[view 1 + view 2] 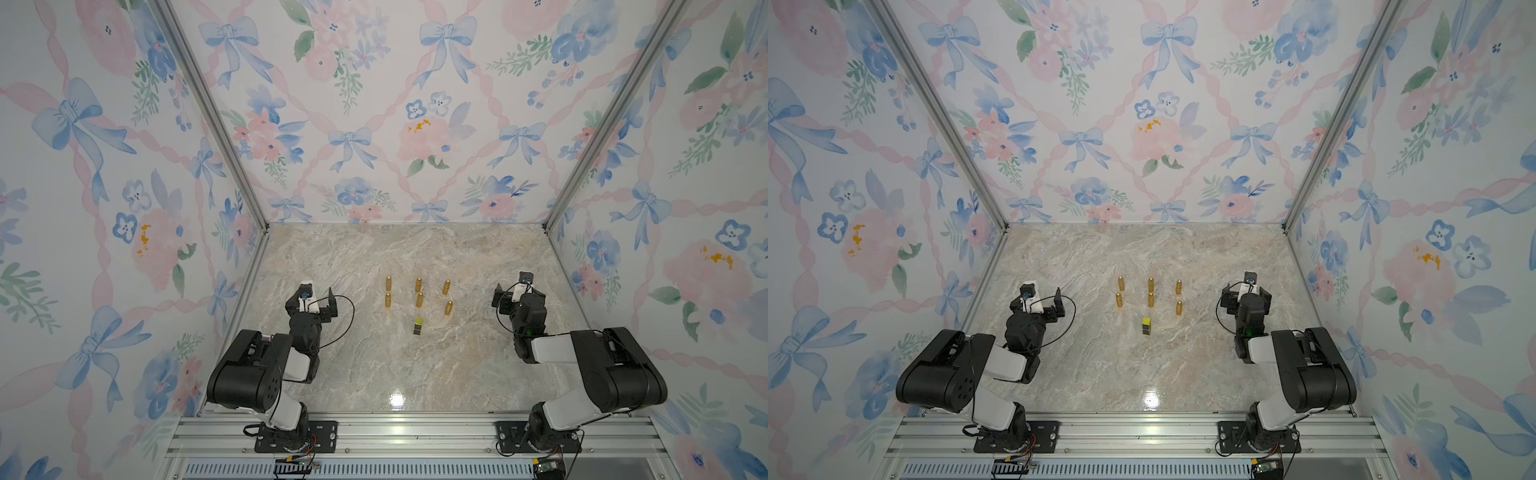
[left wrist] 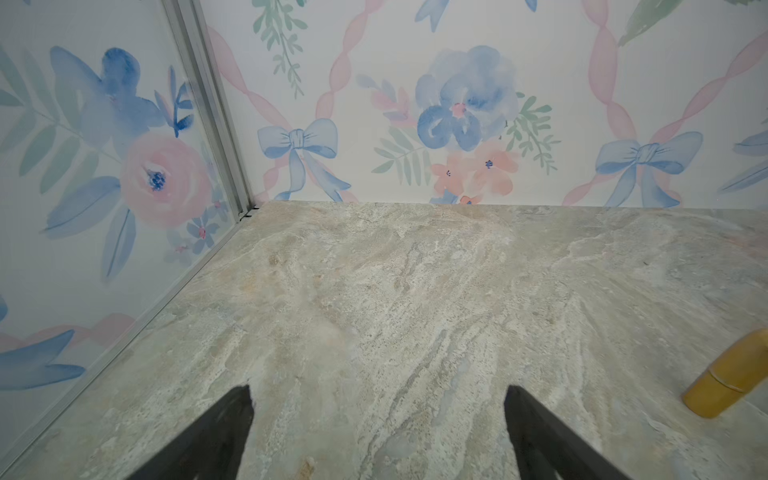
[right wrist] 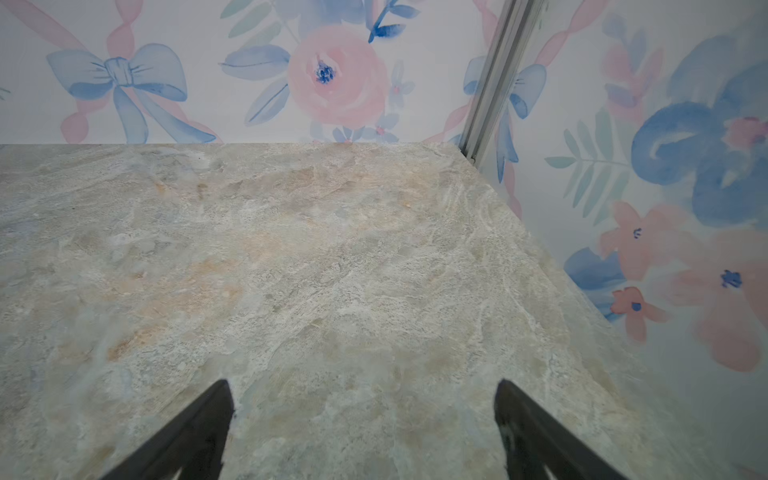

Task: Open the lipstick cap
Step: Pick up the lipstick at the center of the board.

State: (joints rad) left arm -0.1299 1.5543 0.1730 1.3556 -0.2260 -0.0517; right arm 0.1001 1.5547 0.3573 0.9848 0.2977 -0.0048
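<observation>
Both are spread wide and empty: left claw (image 2: 379, 392) and right claw (image 3: 363, 384), each over bare table (image 1: 374, 365). Six gold lipsticks (image 1: 419, 284) stand in two rows mid-table, well apart from both. They look light, hard, slick and tippy, so I'd pinch the base low and pull the cap up top.

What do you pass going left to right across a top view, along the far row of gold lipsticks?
left gripper → far-left gold lipstick → far-middle gold lipstick → far-right gold lipstick → right gripper
</observation>
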